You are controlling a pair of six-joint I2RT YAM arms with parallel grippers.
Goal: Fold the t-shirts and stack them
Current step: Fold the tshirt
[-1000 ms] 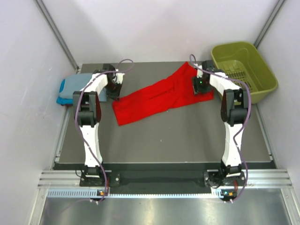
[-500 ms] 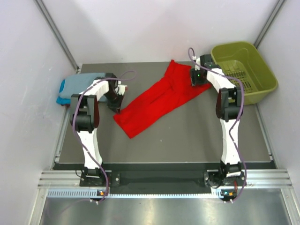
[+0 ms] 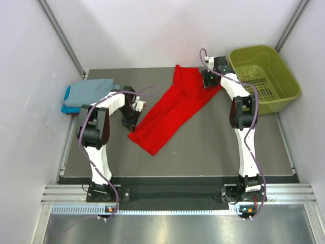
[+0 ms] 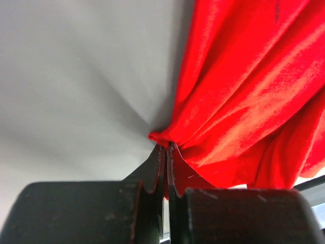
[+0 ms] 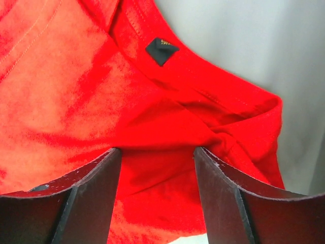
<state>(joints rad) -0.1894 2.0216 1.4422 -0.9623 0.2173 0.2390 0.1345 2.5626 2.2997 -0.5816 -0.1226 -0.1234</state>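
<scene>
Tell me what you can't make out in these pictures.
Top view: how many blue shirts are piled; the top one covers the rest.
Right wrist view: print on the black tag on the red shirt, too small.
Left wrist view: most of the red shirt, cut off by the right edge.

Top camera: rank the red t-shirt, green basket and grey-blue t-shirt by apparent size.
1. Largest, near alike, unsure which: red t-shirt and green basket.
2. Smallest, clearly: grey-blue t-shirt, folded.

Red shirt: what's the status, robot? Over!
Left jaws shut, pinching red t-shirt edge. Right jaws open above its collar. Nothing blocking it.
</scene>
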